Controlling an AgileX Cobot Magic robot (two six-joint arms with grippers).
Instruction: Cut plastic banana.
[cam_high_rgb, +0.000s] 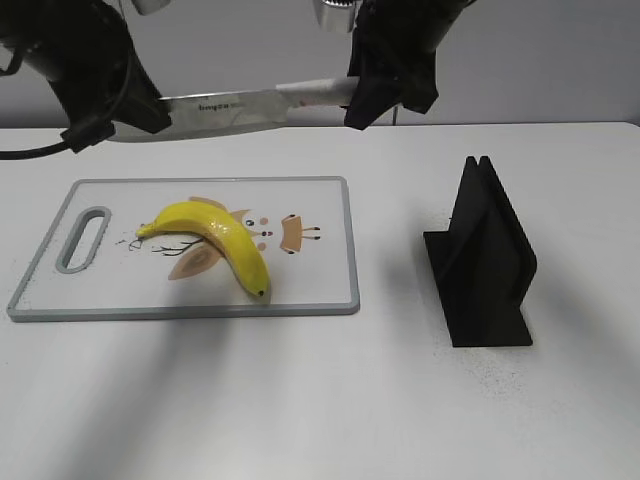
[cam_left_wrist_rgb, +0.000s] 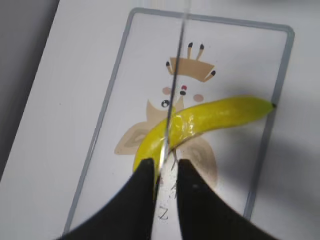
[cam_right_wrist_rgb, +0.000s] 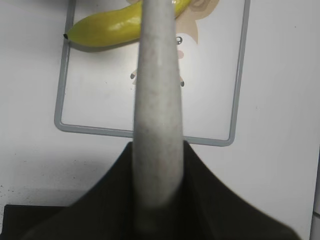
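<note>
A yellow plastic banana (cam_high_rgb: 215, 235) lies whole on the white cutting board (cam_high_rgb: 310, 275). A knife (cam_high_rgb: 240, 105) with a steel blade and a pale handle hangs level in the air above the board's far edge. My left gripper (cam_high_rgb: 150, 112) is opening around the blade's tip end. My right gripper (cam_high_rgb: 365, 95) is shut on the handle. In the left wrist view the blade (cam_left_wrist_rgb: 177, 65) runs edge-on from my fingers (cam_left_wrist_rgb: 166, 167) across the banana (cam_left_wrist_rgb: 215, 115) below. In the right wrist view the handle (cam_right_wrist_rgb: 156, 100) sits between my fingers (cam_right_wrist_rgb: 157, 150), above the board (cam_right_wrist_rgb: 210, 100) and banana (cam_right_wrist_rgb: 107, 27).
A black knife stand (cam_high_rgb: 485, 260) stands on the white table to the right of the board. The board has a grey rim and a handle slot (cam_high_rgb: 85, 238) at its left end.
</note>
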